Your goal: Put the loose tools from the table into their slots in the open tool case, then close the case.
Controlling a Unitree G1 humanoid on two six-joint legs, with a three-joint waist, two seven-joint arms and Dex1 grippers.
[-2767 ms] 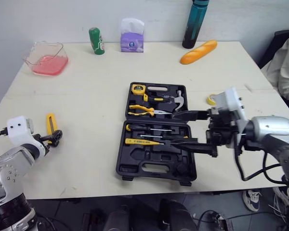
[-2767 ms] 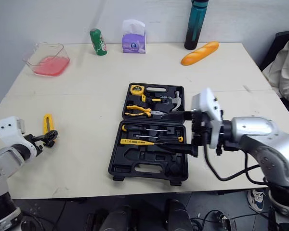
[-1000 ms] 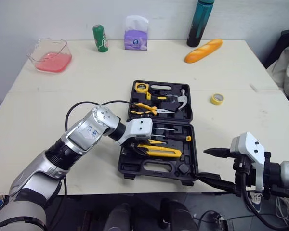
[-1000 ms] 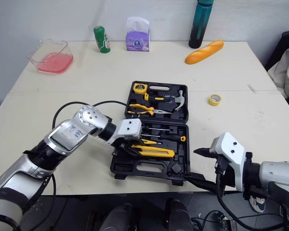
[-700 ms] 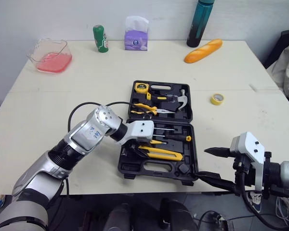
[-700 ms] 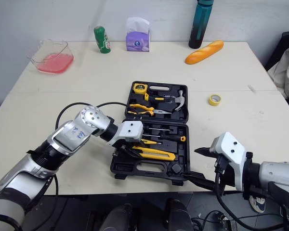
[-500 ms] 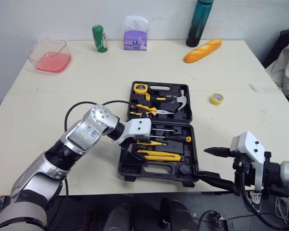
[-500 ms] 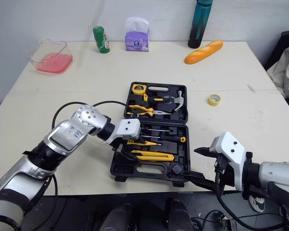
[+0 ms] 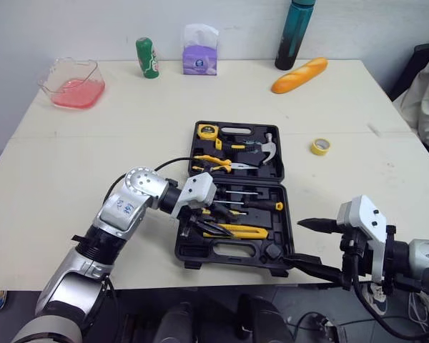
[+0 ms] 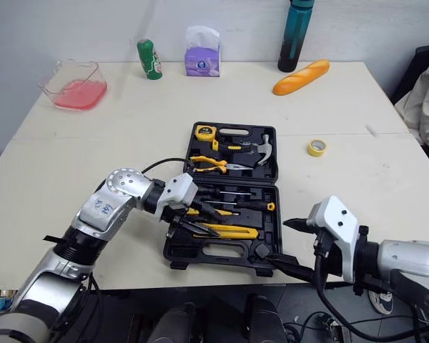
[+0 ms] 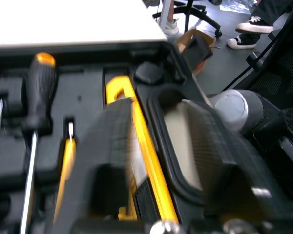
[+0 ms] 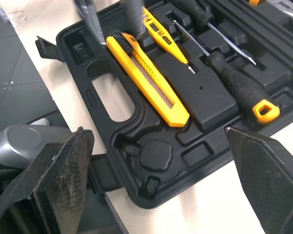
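The tool case (image 9: 283,220) lies open in the middle of the worktop (image 9: 93,157). The left hand (image 9: 199,223) hovers over its near half with its fingers partly closed. The yellow utility knife (image 12: 149,80) lies in its slot and shows between them. The fingers hide the knife's rear end, and the left wrist view is too smeared to tell whether they touch it. The right hand (image 9: 295,241) hangs by the case's near right corner, spread wide and holding nothing. A yellow tape roll (image 9: 319,146) lies loose to the right of the case. Print on the yellow tester (image 12: 163,35) and the purple tissue pack (image 9: 199,61) is too small to read. The teal bottle (image 9: 287,39) is cut off at the top.
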